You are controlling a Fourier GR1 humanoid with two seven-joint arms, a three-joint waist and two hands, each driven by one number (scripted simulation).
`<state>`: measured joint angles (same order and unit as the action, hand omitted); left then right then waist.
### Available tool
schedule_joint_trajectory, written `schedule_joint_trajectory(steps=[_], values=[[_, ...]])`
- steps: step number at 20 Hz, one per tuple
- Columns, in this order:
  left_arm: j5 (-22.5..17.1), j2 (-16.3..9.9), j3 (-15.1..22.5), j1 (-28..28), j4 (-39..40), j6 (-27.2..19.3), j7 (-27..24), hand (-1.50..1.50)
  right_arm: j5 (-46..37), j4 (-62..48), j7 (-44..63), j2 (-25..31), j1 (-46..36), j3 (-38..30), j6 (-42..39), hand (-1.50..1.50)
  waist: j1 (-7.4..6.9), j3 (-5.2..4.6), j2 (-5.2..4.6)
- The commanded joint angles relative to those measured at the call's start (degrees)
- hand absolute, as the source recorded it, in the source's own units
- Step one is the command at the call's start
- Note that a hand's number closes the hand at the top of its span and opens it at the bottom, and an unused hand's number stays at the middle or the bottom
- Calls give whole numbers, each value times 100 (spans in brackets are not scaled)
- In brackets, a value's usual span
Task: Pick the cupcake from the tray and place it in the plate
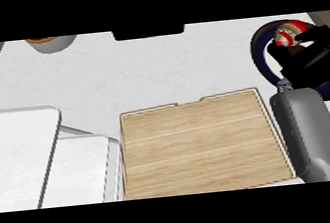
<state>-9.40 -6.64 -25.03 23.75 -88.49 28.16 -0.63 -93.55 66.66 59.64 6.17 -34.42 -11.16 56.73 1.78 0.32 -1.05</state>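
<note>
White speckled bench [156, 64]. Flat rectangular wood-grain tray [201, 145] at centre, long axis running left to right. At right, my right hand [312, 56] over the dark-blue round plate [260, 54], fingers [318, 33] curled round the cupcake [287, 35], which lies tilted over the plate; heading unclear.

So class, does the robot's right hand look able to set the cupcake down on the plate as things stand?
Probably yes: the right hand already holds the cupcake directly over the dark plate, with nothing visible between them.
</note>
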Motion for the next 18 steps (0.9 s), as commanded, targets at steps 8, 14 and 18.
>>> schedule_joint_trajectory(steps=[8,14,18], values=[[744,592,797,-1179,-278,-710,828,0,1028,-967,-426,842,74,-667,1446,150,54,14,-66],[758,589,688,-1034,-247,-439,708,0,2139,-1878,-515,1091,21,-808,585,-150,-5,25,-106],[835,638,706,-1063,-189,-405,634,0,2938,-2160,-957,1250,-192,-560,209,-150,-18,32,-91]])
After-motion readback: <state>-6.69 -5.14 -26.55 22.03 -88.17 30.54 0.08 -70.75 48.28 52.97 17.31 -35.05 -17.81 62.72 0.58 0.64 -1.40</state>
